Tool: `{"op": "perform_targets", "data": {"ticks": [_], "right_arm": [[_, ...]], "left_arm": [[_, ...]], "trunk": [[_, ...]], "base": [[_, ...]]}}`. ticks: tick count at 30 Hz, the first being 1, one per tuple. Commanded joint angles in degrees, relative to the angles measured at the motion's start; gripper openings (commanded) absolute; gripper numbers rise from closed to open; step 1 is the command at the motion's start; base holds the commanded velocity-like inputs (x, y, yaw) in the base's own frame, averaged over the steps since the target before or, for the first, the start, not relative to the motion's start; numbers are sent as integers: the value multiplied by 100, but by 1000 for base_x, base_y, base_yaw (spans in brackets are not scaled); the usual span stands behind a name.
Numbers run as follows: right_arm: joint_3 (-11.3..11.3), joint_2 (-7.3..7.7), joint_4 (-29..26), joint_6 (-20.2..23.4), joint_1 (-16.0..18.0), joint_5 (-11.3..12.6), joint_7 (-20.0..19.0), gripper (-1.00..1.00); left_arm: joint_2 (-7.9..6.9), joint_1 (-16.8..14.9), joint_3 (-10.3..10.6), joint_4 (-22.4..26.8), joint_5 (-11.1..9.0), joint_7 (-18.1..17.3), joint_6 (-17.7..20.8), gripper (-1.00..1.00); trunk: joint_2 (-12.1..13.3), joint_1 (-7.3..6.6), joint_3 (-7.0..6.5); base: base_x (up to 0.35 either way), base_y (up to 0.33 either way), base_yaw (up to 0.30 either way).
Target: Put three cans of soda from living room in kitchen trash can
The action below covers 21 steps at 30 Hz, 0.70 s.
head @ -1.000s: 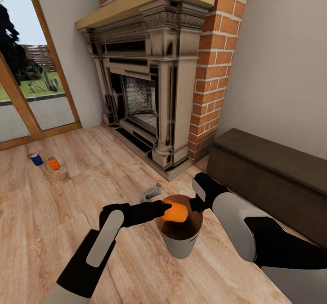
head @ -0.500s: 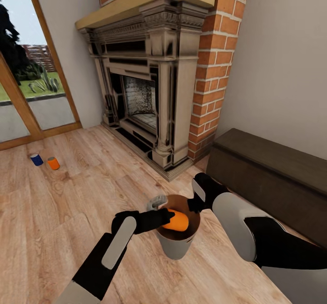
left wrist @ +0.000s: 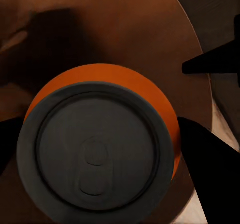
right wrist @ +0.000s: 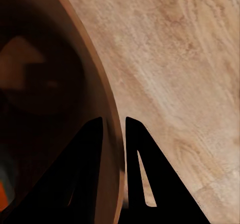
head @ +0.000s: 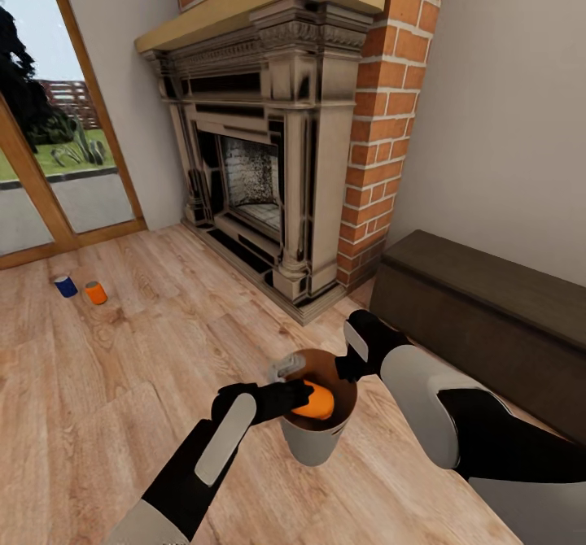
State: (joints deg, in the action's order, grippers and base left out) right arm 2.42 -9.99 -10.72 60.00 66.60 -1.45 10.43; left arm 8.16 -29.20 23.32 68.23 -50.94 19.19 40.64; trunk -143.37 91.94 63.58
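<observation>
Head view first: the wood floor [head: 122, 382] spreads wide and bare to my left, running back to the glass doors [head: 49, 163], while the fireplace [head: 260, 163] and its brick column [head: 391, 122] close off the far side. A long dark bench [head: 488, 317] lines the wall on my right, so the open room lies to my left and toward the doors.

The trash can [head: 313, 439] stands on the floor just in front of me, between my two arms, near the hearth's corner and the bench's end. My right gripper [right wrist: 114, 129] pinches the bin's rim [right wrist: 107, 98] on its far right side, one finger inside the glossy brown wall and one outside, closed down onto that thin edge.

My left gripper [head: 301, 394] reaches over the bin's near-left rim, clamped on an orange can [head: 316, 401] that lies sideways, partly down in the bin's mouth. Left wrist view shows that can's grey top [left wrist: 97, 151] facing the camera, with the brown inner wall [left wrist: 110, 28] behind it.

Well apart, near the doors, the blue can [head: 65, 285] and the second orange can [head: 96, 293] stand upright on the floor, just beside each other.
</observation>
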Motion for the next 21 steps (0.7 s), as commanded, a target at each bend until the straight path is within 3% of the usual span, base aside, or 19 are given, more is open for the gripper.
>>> {"op": "perform_targets", "data": {"ticks": [1,14,15,21], "right_arm": [[32,0,-1,0,2,74,-15,-100],[32,0,8,0,2,74,-15,-100],[32,0,8,0,2,74,-15,-100],[35,0,9,0,2,74,-15,-100]], "left_arm": [[0,-12,1,-35,-5,2,-25,-100],[47,-140,53,-185,-10,399,-228,-100],[48,-139,54,-186,-11,403,-237,100],[62,-158,151,-366,-9,418,-369,100]], "trunk": [[0,-1,-1],[0,-1,-1],[0,-1,-1],[0,-1,-1]], "base": [[0,0,0],[0,0,0],[0,0,0],[0,0,0]]}}
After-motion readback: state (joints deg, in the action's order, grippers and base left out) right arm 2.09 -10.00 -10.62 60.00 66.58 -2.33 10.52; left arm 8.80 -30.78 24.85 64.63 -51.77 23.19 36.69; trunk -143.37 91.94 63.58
